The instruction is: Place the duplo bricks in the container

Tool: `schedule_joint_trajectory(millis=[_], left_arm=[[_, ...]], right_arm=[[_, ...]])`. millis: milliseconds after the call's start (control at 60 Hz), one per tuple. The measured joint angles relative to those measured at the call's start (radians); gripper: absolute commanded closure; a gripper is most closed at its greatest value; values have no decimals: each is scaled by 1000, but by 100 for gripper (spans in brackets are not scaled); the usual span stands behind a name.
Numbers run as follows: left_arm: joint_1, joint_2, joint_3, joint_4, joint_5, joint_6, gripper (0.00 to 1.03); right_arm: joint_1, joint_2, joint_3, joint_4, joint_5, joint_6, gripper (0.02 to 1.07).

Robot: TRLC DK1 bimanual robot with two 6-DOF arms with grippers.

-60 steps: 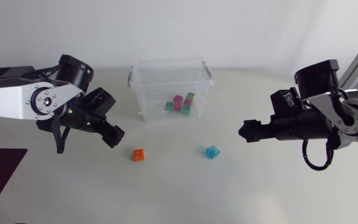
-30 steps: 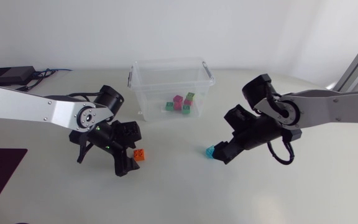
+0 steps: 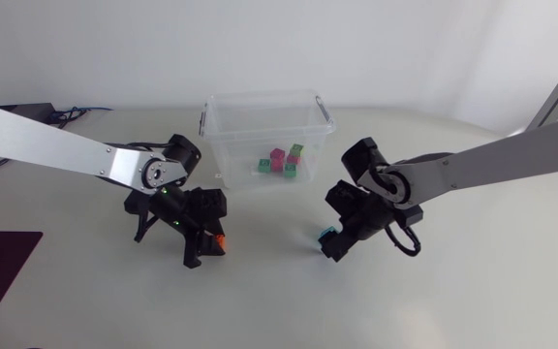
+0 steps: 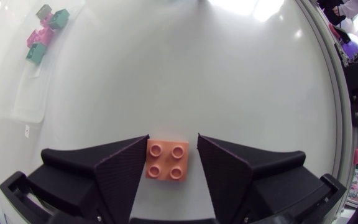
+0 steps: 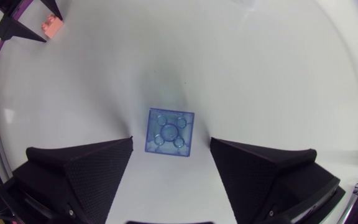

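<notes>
Hovering low over the table (image 3: 279, 310), the left gripper (image 4: 171, 163) stands narrowly open around the orange brick (image 4: 168, 159). One finger looks to touch a side of the brick, and a slim gap shows at the other. The right gripper (image 5: 171, 142) is spread wide, with the blue brick (image 5: 169, 132) lying flat just ahead of its fingertips and clear room on both sides. In the head view the two bricks sit near mid-frame, well apart, orange left of centre and blue right of centre. Bare tabletop fills the lower half of the frame. The clear container (image 3: 223, 145) stands open-topped at upper centre, near both bricks but touching neither. A small cluster of green and pink bricks (image 3: 281, 161) rests on its floor, toward its right side.
</notes>
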Motion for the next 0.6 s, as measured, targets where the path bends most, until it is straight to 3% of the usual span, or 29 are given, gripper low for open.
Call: schedule_joint_trajectory(millis=[17,50,150,367,600], left_arm=[[0,1,11,-39,1,6,72],[0,3,34,-110,3,16,73],[5,2,96,-238,3,42,74],[56,-148,174,-327,11,58,74],[62,-244,320,-369,53,38,74]], right_arm=[[3,3,1,9,7,0,68],[7,6,1,24,11,-1,77],[13,10,1,48,17,-8,81],[19,-50,-3,26,42,-15,81],[18,-245,47,-93,42,-14,81]])
